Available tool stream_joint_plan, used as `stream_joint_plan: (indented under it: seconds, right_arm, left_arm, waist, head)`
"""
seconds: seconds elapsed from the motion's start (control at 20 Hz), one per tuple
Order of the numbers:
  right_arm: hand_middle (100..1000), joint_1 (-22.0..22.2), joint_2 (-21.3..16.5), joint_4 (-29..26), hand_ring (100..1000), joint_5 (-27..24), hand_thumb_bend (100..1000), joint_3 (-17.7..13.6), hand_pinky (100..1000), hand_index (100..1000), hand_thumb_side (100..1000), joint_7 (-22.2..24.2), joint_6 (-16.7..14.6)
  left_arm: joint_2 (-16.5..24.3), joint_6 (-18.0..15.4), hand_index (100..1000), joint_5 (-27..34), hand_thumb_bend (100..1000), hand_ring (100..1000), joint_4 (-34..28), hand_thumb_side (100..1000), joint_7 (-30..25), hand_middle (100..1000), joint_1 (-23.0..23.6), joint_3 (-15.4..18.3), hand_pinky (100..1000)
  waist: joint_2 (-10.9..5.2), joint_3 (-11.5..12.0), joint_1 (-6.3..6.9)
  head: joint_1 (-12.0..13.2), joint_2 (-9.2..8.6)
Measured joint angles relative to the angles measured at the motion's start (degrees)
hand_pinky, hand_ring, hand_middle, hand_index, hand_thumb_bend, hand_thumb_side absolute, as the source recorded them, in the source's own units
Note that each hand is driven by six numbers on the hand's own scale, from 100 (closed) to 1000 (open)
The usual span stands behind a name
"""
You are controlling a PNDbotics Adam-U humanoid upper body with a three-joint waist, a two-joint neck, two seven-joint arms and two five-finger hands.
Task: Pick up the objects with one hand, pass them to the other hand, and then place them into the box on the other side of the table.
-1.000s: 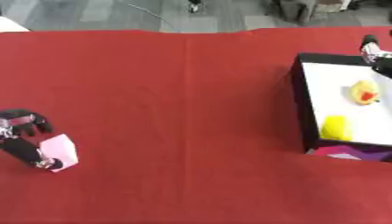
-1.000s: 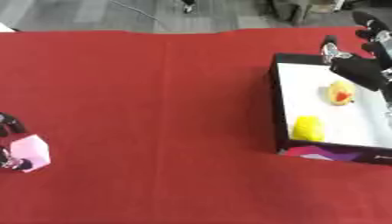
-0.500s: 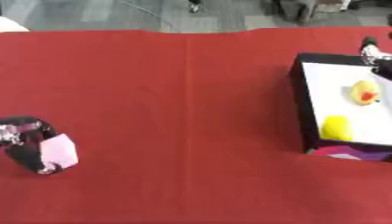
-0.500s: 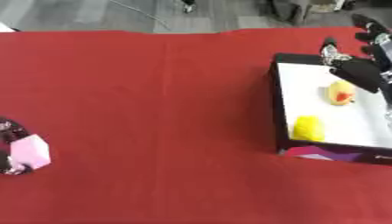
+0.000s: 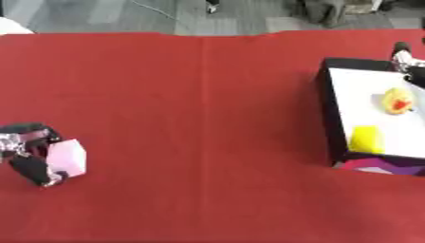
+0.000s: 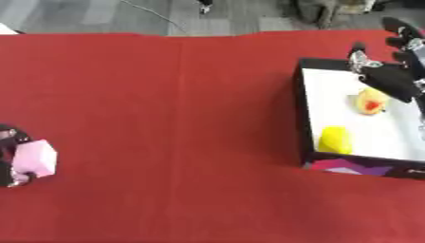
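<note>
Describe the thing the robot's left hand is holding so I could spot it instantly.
Follow the red tablecloth to its left edge, where the black left hand curls around a pale pink block. It is the only pink thing; the yellow objects lie in the box opposite.

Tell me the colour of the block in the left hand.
Pale pink block, clearest in the left eye view.

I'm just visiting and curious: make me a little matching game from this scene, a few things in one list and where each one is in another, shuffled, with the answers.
Things:
1. pink block
2. yellow block
3. round yellow toy
4. right robot hand

Places:
A. over the box's far end
B. inside the box, near its front wall
C. in the left robot hand, at the table's left edge
D. inside the box, farther back

Pairs: 1-C, 2-B, 3-D, 4-A
</note>
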Motion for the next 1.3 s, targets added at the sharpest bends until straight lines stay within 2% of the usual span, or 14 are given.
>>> stream_joint_plan:
  seconds: [0.25,0.4,0.5,0.7,0.9,1.3]
  right_arm:
    - [1000,-2.2,0.1,-1.6,1000,-0.7,100,1.2,1000,1000,463,0.8,-0.7]
    - [1000,-4.8,0.6,-2.5,1000,-1.1,100,3.2,1000,1000,454,2.1,-1.8]
    - [1000,-6.9,0.9,-2.8,1000,-1.1,100,5.2,995,1000,441,4.1,-3.0]
    - [1000,-11.3,2.0,-3.0,1000,-0.2,100,10.2,998,1000,418,10.7,-5.8]
    - [1000,-14.9,3.8,-3.0,1000,2.0,100,14.5,1000,1000,353,17.5,-7.8]
    - [1000,-19.4,8.9,-3.0,1000,7.1,100,20.4,1000,1000,252,28.1,-10.7]
  left_arm:
    - [0.0,4.1,598,-0.2,100,634,-8.4,131,4.1,560,-1.2,3.0,699]
    - [-0.9,6.8,599,-0.1,100,619,-11.6,147,6.9,546,-2.6,3.7,687]
    - [-2.5,7.5,594,0.1,100,599,-12.5,168,9.5,532,-3.5,3.7,671]
    - [-7.1,7.6,605,0.2,100,577,-11.9,188,16.1,521,-5.5,3.4,644]
    - [-10.9,6.8,607,0.0,100,567,-10.7,189,21.6,511,-6.2,1.7,623]
    - [-16.0,2.8,588,-3.1,100,547,-9.1,184,28.5,491,-6.4,-1.0,598]
  waist:
    - [-0.41,0.3,-0.12]
    - [-0.59,0.5,-0.24]
    - [-0.69,0.5,-0.37]
    - [-0.70,0.6,-0.74]
    - [-0.71,0.6,-0.88]
    - [-0.71,0.6,-1.08]
  head:
    - [-0.8,0.00]
    - [-1.6,-0.02]
    - [-2.4,-0.05]
    - [-4.0,-0.31]
    - [-5.2,-0.53]
    - [-6.5,-0.49]
